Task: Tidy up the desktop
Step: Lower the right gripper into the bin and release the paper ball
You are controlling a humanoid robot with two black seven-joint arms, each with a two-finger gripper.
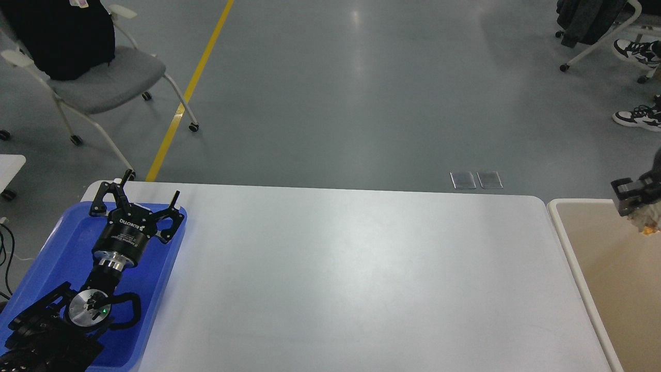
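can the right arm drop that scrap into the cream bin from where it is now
Probably yes. The right gripper holds a crumpled scrap directly over the cream bin, past the desktop edge, and nothing shows between scrap and bin.

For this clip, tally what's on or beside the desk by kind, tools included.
Desktop: 1
Blue tray: 1
Cream bin: 1
Tools: 2, left tool open over the tray, right tool at the frame edge over the bin
Crumpled scrap at the right tool: 1
Total: 6
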